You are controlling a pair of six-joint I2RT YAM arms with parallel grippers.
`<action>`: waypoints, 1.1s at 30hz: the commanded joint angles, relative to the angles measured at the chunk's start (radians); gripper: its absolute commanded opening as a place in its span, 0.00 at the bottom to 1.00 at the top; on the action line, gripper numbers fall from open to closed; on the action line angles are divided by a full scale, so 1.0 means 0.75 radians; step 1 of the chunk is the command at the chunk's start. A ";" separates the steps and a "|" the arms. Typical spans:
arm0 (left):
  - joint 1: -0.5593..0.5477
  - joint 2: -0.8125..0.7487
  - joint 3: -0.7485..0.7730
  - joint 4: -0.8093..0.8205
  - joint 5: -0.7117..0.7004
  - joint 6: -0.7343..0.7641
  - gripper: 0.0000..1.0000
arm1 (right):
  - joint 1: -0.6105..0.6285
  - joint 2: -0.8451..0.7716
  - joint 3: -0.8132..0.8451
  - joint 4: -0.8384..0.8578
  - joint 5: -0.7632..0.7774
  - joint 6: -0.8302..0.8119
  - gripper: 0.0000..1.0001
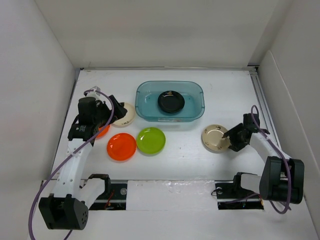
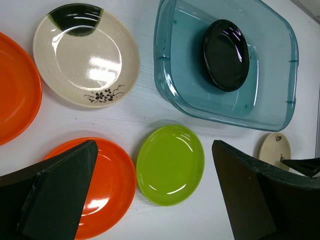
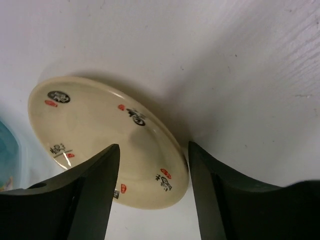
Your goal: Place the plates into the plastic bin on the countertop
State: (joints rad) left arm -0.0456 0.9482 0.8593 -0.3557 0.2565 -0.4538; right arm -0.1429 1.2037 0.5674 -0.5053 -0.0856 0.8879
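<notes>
The teal plastic bin sits at the back middle of the white countertop with a black plate inside. A cream plate with a black patch, two orange plates and a lime green plate lie left of and in front of the bin. My left gripper is open and empty above them; in the left wrist view it frames the green plate. My right gripper is open, and its jaws straddle the right rim of a cream plate, which also shows in the right wrist view.
White panels wall the countertop on the left, back and right. The bin rim is close to the cream plate with the black patch. Bare surface lies between the green plate and the right cream plate.
</notes>
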 commanded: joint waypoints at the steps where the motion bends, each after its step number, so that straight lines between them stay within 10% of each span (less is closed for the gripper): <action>1: 0.001 -0.027 0.034 0.016 -0.011 0.004 1.00 | 0.019 0.045 0.033 0.025 0.008 -0.002 0.61; 10: 0.001 -0.027 0.034 0.016 -0.011 0.004 1.00 | 0.019 0.107 0.033 0.050 0.012 -0.014 0.00; 26: 0.001 -0.002 0.059 -0.023 -0.111 -0.021 1.00 | 0.061 -0.459 0.344 -0.102 0.247 0.077 0.00; 33: 0.042 0.024 0.059 -0.010 -0.111 -0.045 1.00 | 0.341 -0.017 0.613 0.236 -0.096 -0.185 0.00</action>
State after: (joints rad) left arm -0.0303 0.9611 0.8646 -0.3714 0.1818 -0.4740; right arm 0.0280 1.0546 0.9340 -0.4923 -0.0471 0.8505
